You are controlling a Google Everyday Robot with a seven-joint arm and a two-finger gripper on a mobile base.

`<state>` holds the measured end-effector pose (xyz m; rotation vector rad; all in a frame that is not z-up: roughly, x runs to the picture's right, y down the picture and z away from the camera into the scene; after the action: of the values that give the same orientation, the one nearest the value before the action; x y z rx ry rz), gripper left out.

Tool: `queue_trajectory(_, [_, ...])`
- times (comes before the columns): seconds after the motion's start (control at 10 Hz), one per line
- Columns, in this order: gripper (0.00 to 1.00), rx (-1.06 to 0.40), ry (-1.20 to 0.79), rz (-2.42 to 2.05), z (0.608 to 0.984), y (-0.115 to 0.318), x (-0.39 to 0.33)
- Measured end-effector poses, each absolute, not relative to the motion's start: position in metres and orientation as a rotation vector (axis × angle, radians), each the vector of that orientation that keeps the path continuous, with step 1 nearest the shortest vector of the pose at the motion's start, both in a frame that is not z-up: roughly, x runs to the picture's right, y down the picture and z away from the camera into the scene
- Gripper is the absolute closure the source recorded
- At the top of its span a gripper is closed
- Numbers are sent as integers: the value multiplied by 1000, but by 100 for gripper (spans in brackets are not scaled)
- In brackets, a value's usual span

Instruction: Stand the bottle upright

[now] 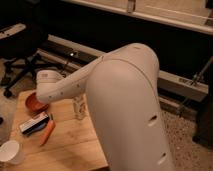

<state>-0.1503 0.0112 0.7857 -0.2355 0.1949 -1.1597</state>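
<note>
Bottle point(79, 107) stands upright on the wooden counter point(70, 145), just right of the hand point(49, 86), whose grip is hidden. Red bowl's point(35, 104) and white paper cup's point(10, 151) contents are unclear.

The small slim whitish translucent plastic bottle point(79, 107) was seen upright near the far edge of the light wooden table point(70, 145). The gripper point(75, 97), above it, was largely hidden behind the arm. A reddish-brown round bowl point(35, 103) was set at the far left corner, with a flat dark-and-white box point(34, 123) and an orange carrot point(47, 132) in front of it, and a white paper cup point(10, 151) at the near left edge.
</note>
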Motion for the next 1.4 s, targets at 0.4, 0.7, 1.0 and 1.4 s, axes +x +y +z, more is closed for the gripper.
queue_trajectory(0.4, [20,-235,198,-1152,787,16,-153])
queue_trajectory(0.7, [20,-255,136,-1147,788,25,-159])
queue_trajectory(1.0, [20,-291,-94,-1091,786,36,-168])
queue_trajectory(1.4, [20,-294,-300,-1035,772,1,-116])
